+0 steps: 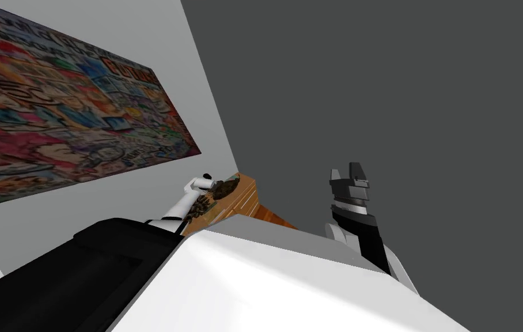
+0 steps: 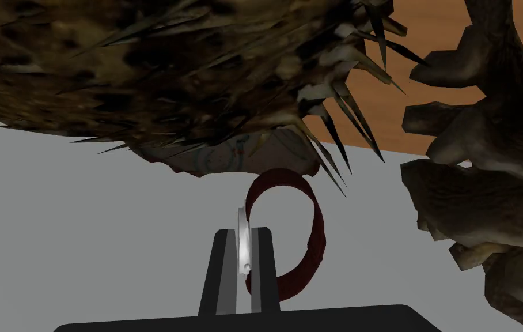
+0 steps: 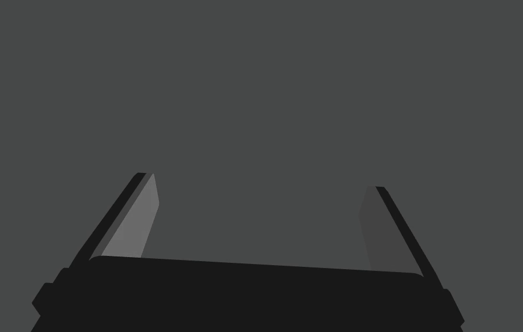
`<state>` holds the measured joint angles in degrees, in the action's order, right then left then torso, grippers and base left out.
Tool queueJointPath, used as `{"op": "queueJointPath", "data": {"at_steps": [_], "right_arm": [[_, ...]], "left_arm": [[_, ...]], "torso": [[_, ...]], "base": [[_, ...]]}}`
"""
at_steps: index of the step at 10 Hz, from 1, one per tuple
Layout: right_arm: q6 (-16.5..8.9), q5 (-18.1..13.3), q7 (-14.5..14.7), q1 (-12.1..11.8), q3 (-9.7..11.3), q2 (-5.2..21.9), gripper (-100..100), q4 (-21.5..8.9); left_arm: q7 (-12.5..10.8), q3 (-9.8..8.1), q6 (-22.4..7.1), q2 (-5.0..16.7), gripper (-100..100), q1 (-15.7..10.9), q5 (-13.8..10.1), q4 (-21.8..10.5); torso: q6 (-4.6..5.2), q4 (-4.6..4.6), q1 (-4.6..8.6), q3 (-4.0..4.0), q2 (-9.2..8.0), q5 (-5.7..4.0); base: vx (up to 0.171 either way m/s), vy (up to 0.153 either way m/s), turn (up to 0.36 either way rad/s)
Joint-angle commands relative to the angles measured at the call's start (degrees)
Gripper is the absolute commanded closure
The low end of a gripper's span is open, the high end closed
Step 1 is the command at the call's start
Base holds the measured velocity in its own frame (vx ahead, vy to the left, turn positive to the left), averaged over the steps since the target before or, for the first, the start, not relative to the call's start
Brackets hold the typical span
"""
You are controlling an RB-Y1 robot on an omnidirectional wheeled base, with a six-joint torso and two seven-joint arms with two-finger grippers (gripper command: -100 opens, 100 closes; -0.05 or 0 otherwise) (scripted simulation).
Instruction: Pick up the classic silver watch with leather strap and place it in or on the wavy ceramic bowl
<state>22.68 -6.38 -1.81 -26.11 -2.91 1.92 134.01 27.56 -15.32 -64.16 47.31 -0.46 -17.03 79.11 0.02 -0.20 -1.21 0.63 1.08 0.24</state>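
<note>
The left gripper (image 2: 245, 230) is clamped on the silver case of the watch (image 2: 314, 222). Its dark red strap loops out beside the fingers, close before a spiky brown mass (image 2: 156, 69) and a knobbly brown lump (image 2: 485, 190) on the wooden top (image 2: 433, 75). Seen from the head, the right gripper (image 1: 351, 176) stands at three o'clock of the left one, fingers spread on nothing (a pale patterned shape (image 2: 226, 157) peeps from under the spikes; bowl or not, I cannot tell).
</note>
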Motion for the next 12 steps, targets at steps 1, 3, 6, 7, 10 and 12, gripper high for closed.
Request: {"op": "queueJointPath", "data": {"at_steps": [1,3,6,7,10,12], "right_arm": [[0.0,0.0,0.0,0.0,0.0,0.0,0,0.0],[0.0,0.0,0.0,0.0,0.0,0.0,0,0.0],[0.0,0.0,0.0,0.0,0.0,0.0,0,0.0],[0.0,0.0,0.0,0.0,0.0,0.0,0,0.0],[0.0,0.0,0.0,0.0,0.0,0.0,0,0.0],[0.0,0.0,0.0,0.0,0.0,0.0,0,0.0]], "left_arm": [[0.4,-1.69,-0.5,0.2,100,0.2,0.1,-0.2],[1.0,-3.96,-1.6,0.7,100,0.1,0.1,-0.7],[1.0,-3.6,-1.5,0.9,-100,0.0,0.0,-0.4],[1.0,-3.6,-1.5,0.9,-100,0.0,0.0,-0.4],[1.0,-3.6,-1.5,0.9,0,0.0,0.0,-0.4],[1.5,-5.0,-4.0,2.4,-100,-0.3,-1.2,1.2]], "torso": [[0.0,0.0,0.0,0.0,0.0,0.0],[0.01,-0.01,0.08,0.05,0.09,-0.02],[-0.05,0.04,0.61,-0.2,-0.4,-0.01],[-0.05,0.06,0.7,-0.26,-0.5,-0.04],[-0.05,0.08,0.75,-0.31,-0.57,-0.05],[-0.04,0.1,0.8,-0.33,-0.62,-0.08]], "base": [[0.152,0.13,-0.102],[0.163,0.167,-0.094],[0.028,0.032,-0.01],[0.0,0.0,0.0],[0.0,0.0,0.0],[-0.021,-0.016,-0.023]]}}
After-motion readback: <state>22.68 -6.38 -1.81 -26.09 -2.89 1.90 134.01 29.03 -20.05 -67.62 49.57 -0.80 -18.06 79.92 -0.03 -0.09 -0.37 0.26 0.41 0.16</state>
